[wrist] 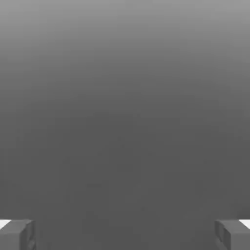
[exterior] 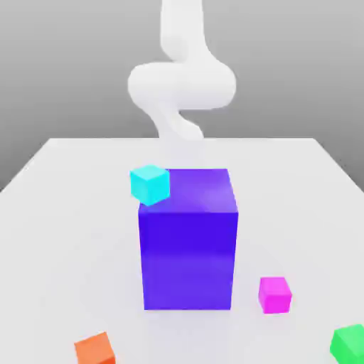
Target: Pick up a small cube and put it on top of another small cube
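The small magenta-pink cube (exterior: 274, 294) sits on the white table (exterior: 64, 213), just off the lower right corner of the big blue-purple block (exterior: 188, 242) in the exterior view. My white arm (exterior: 181, 85) rises behind the block at the far side of the table. In the hand view my gripper (wrist: 125, 235) is open. Its two grey fingertips (wrist: 17, 234) stand far apart with nothing between them, and only plain grey background lies beyond them.
A cyan cube (exterior: 149, 183) shows at the big block's upper left corner; whether it touches the block I cannot tell. An orange cube (exterior: 95, 349) lies at the front left and a green cube (exterior: 349, 343) at the front right edge.
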You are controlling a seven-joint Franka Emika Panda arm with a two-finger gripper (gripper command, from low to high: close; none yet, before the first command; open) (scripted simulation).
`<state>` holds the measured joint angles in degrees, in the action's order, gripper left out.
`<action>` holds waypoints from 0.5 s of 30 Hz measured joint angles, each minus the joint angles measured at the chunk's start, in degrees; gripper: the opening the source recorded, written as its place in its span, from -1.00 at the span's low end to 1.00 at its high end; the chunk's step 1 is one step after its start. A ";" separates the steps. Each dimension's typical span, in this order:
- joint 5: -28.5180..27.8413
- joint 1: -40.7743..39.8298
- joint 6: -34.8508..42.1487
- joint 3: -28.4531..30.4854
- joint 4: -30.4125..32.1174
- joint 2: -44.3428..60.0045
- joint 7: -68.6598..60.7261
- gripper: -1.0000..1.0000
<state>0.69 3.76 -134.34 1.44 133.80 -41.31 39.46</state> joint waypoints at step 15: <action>5.46 18.88 -15.32 4.54 12.14 27.39 -39.31 0.00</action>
<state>6.15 22.64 -149.66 5.98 145.94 -13.92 0.15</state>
